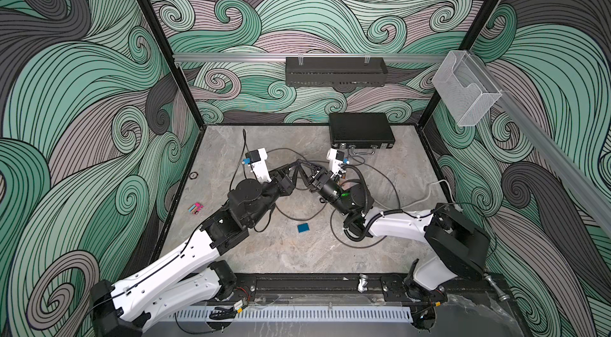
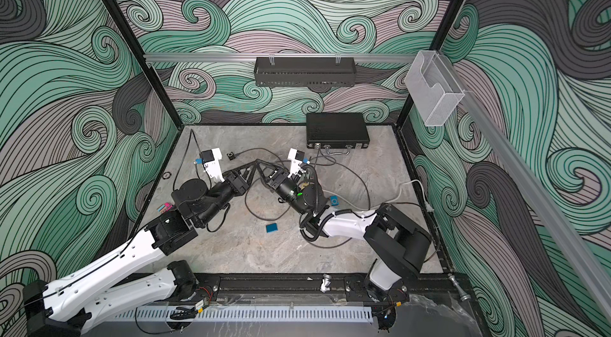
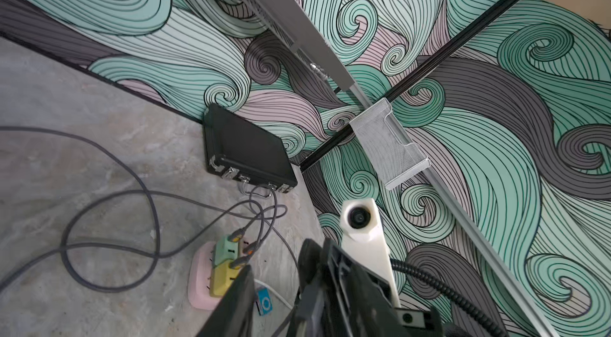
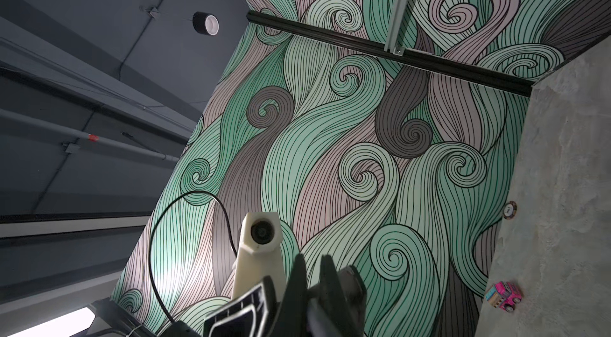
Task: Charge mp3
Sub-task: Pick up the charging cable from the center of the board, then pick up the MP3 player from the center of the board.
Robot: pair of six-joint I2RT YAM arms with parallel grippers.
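Grippers meet mid-desk, left gripper (image 2: 252,168) partly spread, right gripper (image 4: 312,269) pinched shut, contents untellable; blue mp3 (image 2: 334,200) lies behind the right arm (image 2: 344,226) beside the pink power strip (image 3: 201,272) among cables (image 3: 153,213), black case (image 1: 360,132) at the desk's back edge.

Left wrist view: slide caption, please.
Blue mp3 player near a pastel power strip, grey cables looping toward a black case.

In both top views the light was bright and even, coming from above; the arms (image 1: 185,252) threw only soft, pale shadows on the tabletop (image 1: 297,252). The black corner posts (image 1: 152,28) leaned outward through wide-lens distortion. In the right wrist view the ceiling (image 4: 82,87) was dim, while a white glare lay on the wall (image 4: 172,272). In both wrist views the jaws near the lens were blurred.
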